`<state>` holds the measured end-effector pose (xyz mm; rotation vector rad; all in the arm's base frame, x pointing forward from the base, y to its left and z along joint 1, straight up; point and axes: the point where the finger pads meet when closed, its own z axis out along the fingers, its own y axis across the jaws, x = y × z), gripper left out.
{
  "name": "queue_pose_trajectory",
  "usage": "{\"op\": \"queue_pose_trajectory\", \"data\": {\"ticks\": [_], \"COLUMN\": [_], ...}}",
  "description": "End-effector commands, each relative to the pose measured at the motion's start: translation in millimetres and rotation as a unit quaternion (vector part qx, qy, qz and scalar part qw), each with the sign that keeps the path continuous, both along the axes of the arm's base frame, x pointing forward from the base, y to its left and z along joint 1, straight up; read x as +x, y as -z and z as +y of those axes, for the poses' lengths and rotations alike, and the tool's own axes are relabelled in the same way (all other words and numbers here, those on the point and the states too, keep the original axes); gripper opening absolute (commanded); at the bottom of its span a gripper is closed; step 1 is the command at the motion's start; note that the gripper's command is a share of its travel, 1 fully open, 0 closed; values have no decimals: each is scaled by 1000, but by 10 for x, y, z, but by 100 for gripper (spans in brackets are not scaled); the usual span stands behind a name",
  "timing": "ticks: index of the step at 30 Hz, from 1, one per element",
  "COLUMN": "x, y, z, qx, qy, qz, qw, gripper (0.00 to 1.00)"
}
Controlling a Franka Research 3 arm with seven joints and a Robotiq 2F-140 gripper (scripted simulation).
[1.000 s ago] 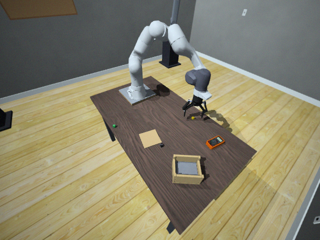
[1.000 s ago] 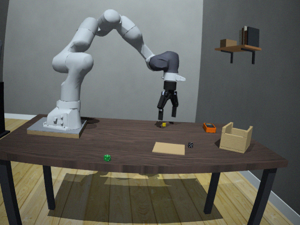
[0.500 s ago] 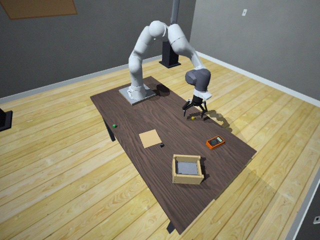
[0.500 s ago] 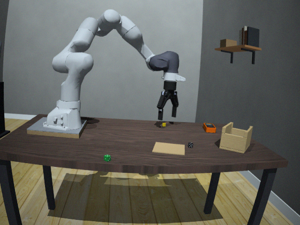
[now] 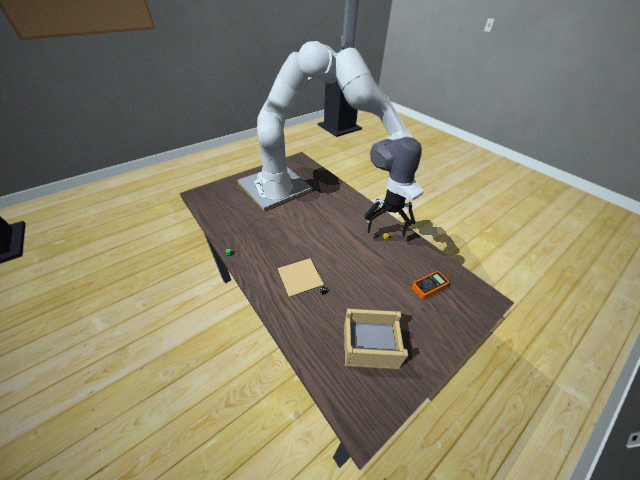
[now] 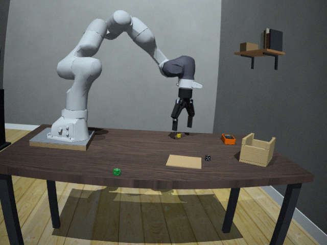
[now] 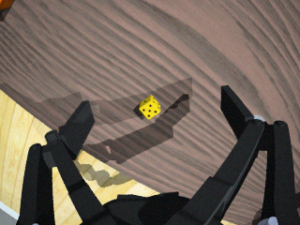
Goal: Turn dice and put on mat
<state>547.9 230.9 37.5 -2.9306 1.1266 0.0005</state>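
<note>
The gripper (image 6: 182,125) hung above the far side of the bench (image 6: 147,147), its jaws spread fully and holding nothing. The yellow die (image 7: 149,108) sat flat on the wood directly beneath, clear of both fingers and near the bench edge. The tan mat (image 5: 300,276) lay towards the middle of the bench with nothing on it. The black die (image 5: 323,290) rested just beside the mat's corner, off it. The green die (image 6: 117,171) sat well apart, near the front edge. An orange multimeter (image 5: 430,284) and an open wooden box (image 5: 374,338) stood further along.
</note>
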Motion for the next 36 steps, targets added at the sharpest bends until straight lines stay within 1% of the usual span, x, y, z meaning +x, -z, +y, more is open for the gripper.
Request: {"op": "queue_pose_trajectory", "data": {"ticks": [1,11,15,17,20,26,29,32,36], "x": [4,4,4,4,4,4,4,4,4], "y": [-3,-8,-100,-100,-260,-689,-860,-949,-964], "z": [7,7,7,7,6,6,5,5,5], "qx": [0,0,0,0,0,0,0,0,0], "qy": [4,4,4,4,4,4,4,4,4], "qz": [0,0,0,0,0,0,0,0,0], "qw": [1000,1000,1000,1000,1000,1000,1000,1000,1000], "gripper": [100,100,100,100,100,100,100,100,100]}}
